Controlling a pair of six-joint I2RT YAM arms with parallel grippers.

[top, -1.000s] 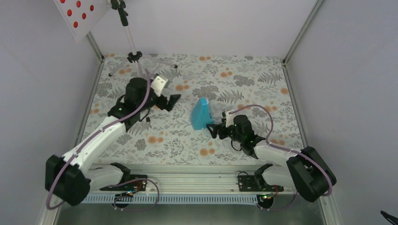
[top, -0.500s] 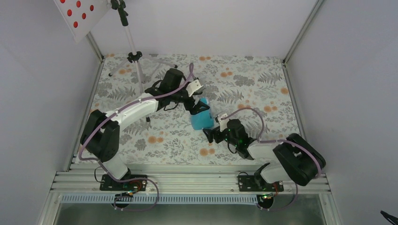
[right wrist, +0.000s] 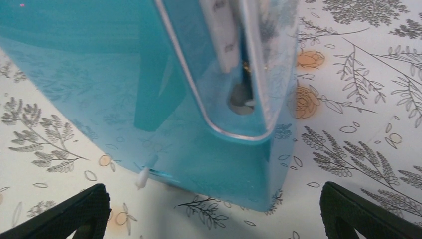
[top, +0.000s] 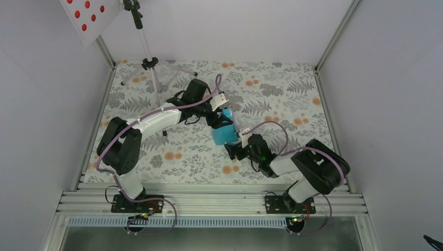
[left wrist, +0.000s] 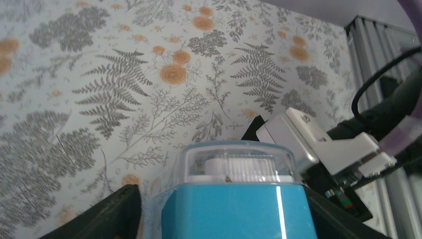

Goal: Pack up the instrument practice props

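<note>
We see the metronome (top: pixel 224 135) mid-table. Our left gripper (top: pixel 221 122) straddles its top from 11 o'clock, fingers spread just beside it. Our right gripper (top: pixel 236 148) sits wide open at 5 o'clock, just short of it.

Metronome (top: pixel 224 136) at mid-worktop (top: pixel 292 104); left pincer (top: pixel 222 122) straddles its far side, right pincer (top: pixel 233 149) lies just before its near side. Music stand (top: pixel 151 68) stands at the rear left corner.
</note>
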